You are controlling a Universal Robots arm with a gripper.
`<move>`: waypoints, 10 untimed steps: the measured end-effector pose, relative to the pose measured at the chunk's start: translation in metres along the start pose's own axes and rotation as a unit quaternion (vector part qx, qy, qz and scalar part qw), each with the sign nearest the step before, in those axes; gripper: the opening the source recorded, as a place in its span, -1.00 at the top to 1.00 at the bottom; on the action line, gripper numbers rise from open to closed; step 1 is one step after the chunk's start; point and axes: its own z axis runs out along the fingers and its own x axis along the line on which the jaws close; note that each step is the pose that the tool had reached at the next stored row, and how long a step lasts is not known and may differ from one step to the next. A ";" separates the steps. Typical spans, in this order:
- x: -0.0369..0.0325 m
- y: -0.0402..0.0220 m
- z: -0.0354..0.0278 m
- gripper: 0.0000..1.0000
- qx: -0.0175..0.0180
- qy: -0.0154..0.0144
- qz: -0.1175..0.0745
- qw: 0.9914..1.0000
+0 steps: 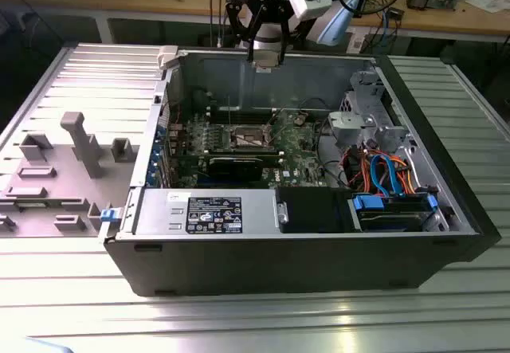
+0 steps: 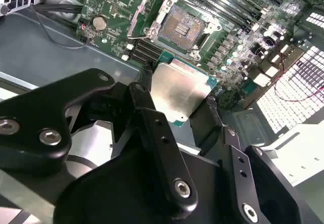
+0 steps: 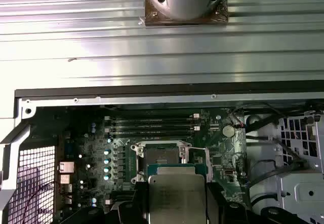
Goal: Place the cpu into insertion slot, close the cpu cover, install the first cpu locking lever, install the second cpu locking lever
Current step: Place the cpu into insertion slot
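Observation:
My gripper hangs above the back wall of the open computer case, shut on the cpu, a flat square chip with a silvery top. Dark fingers press on two opposite edges of the cpu in both wrist views. The insertion slot lies open on the green motherboard, its dark centre bare, below and ahead of the chip. I see this slot mid-board in the exterior view. The cpu cover seems to be swung aside next to the slot. A thin locking lever shows beside the slot in both wrist views.
A silver box with a black label fills the left part of the case's front. A grey drive cage with coloured cables stands on the exterior view's right. Long memory slots run beside the socket. A grey fixture plate lies outside the case on the exterior view's left.

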 end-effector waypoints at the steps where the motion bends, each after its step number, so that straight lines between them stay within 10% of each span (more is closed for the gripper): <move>1: 0.0000 0.0000 0.0000 -0.09 0.000 0.000 0.000 1.000; 10: -0.0001 -0.0021 0.0002 -0.09 0.000 -0.001 0.008 1.000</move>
